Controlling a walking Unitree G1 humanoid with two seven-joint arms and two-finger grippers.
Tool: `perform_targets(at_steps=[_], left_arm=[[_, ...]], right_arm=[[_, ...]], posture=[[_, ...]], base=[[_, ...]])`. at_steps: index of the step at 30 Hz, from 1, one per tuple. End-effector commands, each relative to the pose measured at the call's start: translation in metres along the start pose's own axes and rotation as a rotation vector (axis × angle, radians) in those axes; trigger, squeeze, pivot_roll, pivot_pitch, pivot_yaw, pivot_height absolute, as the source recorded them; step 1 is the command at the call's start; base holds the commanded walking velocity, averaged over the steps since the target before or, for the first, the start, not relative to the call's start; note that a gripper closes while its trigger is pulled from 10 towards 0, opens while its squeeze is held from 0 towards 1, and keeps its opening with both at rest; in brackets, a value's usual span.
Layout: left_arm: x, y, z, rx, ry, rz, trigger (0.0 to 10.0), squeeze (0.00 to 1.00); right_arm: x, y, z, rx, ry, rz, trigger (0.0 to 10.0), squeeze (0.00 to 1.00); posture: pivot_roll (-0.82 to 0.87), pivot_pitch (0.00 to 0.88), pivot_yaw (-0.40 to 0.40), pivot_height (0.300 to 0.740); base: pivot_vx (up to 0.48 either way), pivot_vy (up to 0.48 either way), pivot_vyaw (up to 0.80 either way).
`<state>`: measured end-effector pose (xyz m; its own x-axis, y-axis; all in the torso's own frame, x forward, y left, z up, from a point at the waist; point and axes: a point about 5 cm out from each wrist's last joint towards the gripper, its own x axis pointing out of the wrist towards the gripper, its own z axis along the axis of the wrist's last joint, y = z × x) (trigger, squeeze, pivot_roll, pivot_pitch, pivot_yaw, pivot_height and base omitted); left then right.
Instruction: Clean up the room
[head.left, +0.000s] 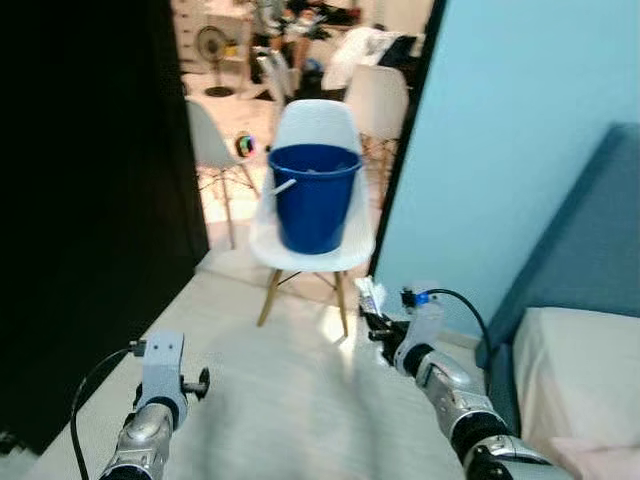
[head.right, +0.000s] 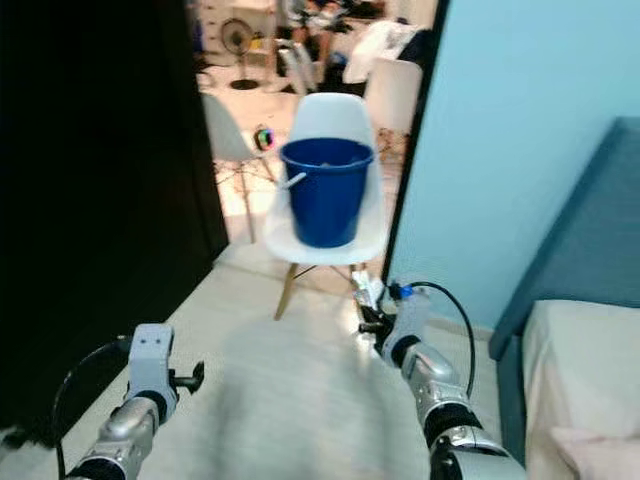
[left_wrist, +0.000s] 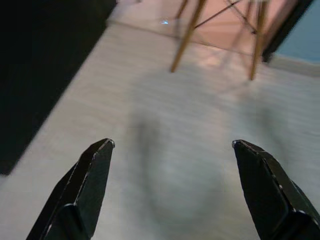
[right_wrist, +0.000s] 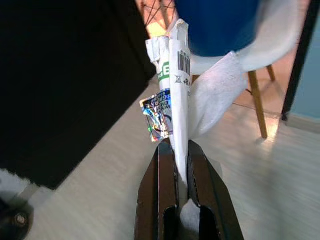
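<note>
While I walk the rig forward, my right tool (right_wrist: 181, 150) is pinched on a crumpled white paper wrapper with a green patch, a barcode and a coloured printed label (right_wrist: 172, 95). Its black fingers (right_wrist: 164, 185) are pressed together on the lower end. A flap of white tissue-like paper hangs off one side, touching the wrapper. The wrapper's long axis runs straight out along the fingers, away from the wrist and toward the bucket.

Key relation: the round blue plastic bucket (head.left: 314, 197) sits ahead and above the right tool, on the seat of a white moulded chair with wooden legs (head.left: 312, 250). From the head views the bucket lies forward and somewhat toward my left of the right tool, which shows low right of centre (head.right: 368, 305). Bucket mouth is open, facing up. A pale handle-like thing pokes from its left rim; I can't tell what it is.

The right arm is the nearer one and it already carries the trash, so I judge the drop is its job. It still needs to close the gap and lift over the rim; the tool is well apart from the bucket now.

My left tool (left_wrist: 172, 165) is spread wide, holding nothing, hovering over pale wood-look floor (head.left: 290, 400). It shows low left (head.left: 160, 360).

Blue wall (head.left: 510, 130) and a bed with a blue headboard (head.left: 590, 250) are on my right, a dark panel (head.left: 90, 200) on my left. Frames are a bit blurred.
</note>
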<state>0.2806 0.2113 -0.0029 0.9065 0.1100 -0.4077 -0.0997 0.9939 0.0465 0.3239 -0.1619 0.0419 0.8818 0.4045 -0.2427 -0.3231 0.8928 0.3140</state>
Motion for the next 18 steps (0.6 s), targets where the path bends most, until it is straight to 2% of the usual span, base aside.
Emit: perform_targets(at_steps=[1,2,4,5,6,8,10,13,14,18], left_arm=[[0.006,0.003,0.022,-0.01,-0.089,0.003,10.0,0.0],[0.008,0.003,0.034,-0.014,-0.139,-0.001,10.0,0.0],[0.008,0.003,0.034,-0.014,-0.139,-0.001,10.0,0.0],[0.01,0.003,0.044,-0.027,-0.175,-0.002,10.0,0.0],[0.01,0.003,0.044,-0.027,-0.175,-0.002,10.0,0.0],[0.014,0.003,0.068,-0.027,-0.267,-0.002,10.0,0.0],[0.014,0.003,0.068,-0.027,-0.267,-0.002,10.0,0.0],[0.014,0.005,0.1,0.012,-0.389,0.003,10.0,0.0],[0.014,0.005,0.1,0.012,-0.389,0.003,10.0,0.0],[0.011,0.005,0.133,0.048,-0.509,0.013,10.0,0.0]], right_arm=[[0.015,0.023,0.027,-0.012,-0.099,0.127,10.0,0.0],[0.019,0.032,0.038,-0.04,-0.138,0.184,10.0,0.0],[0.019,0.032,0.038,-0.04,-0.138,0.184,10.0,0.0],[0.021,0.038,0.046,-0.08,-0.161,0.217,10.0,0.0],[0.021,0.038,0.046,-0.08,-0.161,0.217,10.0,0.0],[0.025,0.051,0.066,-0.122,-0.226,0.298,10.0,0.0],[0.025,0.051,0.066,-0.122,-0.226,0.298,10.0,0.0],[0.028,0.066,0.087,-0.146,-0.287,0.383,10.0,0.0],[0.028,0.066,0.087,-0.146,-0.287,0.383,10.0,0.0],[0.027,0.084,0.101,-0.224,-0.314,0.465,10.0,0.0]], posture=[[-0.01,0.0,-0.047,0.72],[-0.01,0.0,-0.044,0.72],[-0.01,0.0,-0.044,0.72],[-0.01,0.0,-0.044,0.72],[-0.01,0.0,-0.044,0.72],[0.0,0.0,-0.043,0.72],[0.0,0.0,-0.043,0.72],[0.0,0.0,-0.043,0.72],[0.0,0.0,-0.043,0.72],[0.0,0.0,-0.044,0.72]], base=[[0.48,0.0,0.0],[0.48,0.0,0.0],[0.48,0.0,0.0],[0.48,0.0,0.0],[0.48,0.0,0.0],[0.48,0.0,0.0],[0.48,0.0,0.0],[0.48,0.0,0.0],[0.48,0.0,0.0],[0.48,0.0,0.0]])
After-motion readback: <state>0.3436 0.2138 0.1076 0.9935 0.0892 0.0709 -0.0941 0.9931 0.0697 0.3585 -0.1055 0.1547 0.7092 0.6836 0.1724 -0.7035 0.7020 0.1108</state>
